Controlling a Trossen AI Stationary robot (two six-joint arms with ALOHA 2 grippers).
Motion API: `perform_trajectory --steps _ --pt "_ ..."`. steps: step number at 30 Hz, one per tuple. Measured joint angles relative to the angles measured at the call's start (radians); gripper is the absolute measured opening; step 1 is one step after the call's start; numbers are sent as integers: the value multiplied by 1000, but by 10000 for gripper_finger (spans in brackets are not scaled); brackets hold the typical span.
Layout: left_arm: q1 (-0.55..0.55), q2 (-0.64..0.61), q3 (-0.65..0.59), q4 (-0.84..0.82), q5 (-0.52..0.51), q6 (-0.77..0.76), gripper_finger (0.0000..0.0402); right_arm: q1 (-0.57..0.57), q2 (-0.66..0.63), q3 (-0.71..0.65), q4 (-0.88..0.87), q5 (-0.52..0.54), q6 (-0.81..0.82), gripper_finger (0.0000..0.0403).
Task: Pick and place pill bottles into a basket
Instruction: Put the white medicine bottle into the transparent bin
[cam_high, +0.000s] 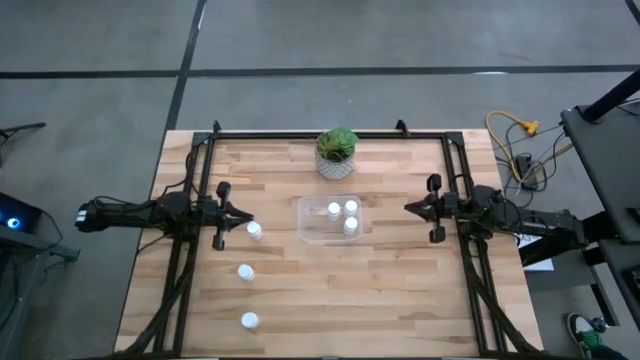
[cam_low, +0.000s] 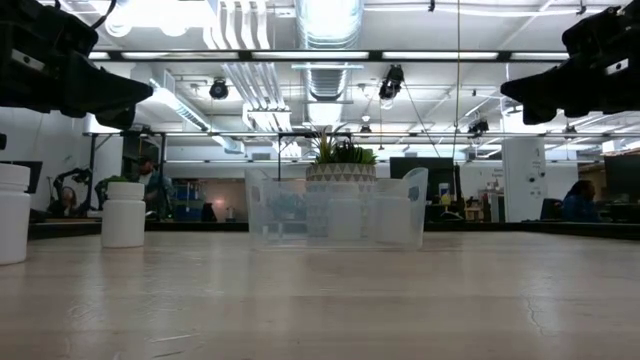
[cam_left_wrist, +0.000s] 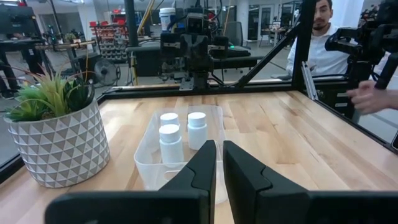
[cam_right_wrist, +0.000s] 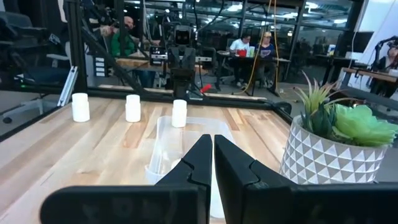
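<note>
The clear tray (cam_high: 303, 222) sits mid-table with three white pill bottles standing in it (cam_high: 333, 209) (cam_high: 351, 206) (cam_high: 350, 225); they also show in the left wrist view (cam_left_wrist: 171, 142). Three more bottles stand on the table left of it (cam_high: 254, 230) (cam_high: 245, 271) (cam_high: 249, 320), also seen in the right wrist view (cam_right_wrist: 133, 107). My left gripper (cam_high: 245, 216) hovers shut and empty left of the tray, just beyond the nearest loose bottle. My right gripper (cam_high: 408, 207) hovers shut and empty right of the tray. Both are well above the table in the low view (cam_low: 145, 92) (cam_low: 505, 90).
A white patterned pot with a green plant (cam_high: 337, 152) stands just behind the tray near the far edge. Black frame rails (cam_high: 180, 250) (cam_high: 470, 260) run along the table's left and right sides. People sit and stand in the room beyond the table.
</note>
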Motion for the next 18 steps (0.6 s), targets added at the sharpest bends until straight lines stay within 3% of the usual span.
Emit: perform_trajectory --steps 6,18 --pt "0 1 0 0 0 0 12 0 6 0 118 -2 -24 8" --pt "0 8 -3 39 -1 0 12 0 9 0 123 -3 -25 8"
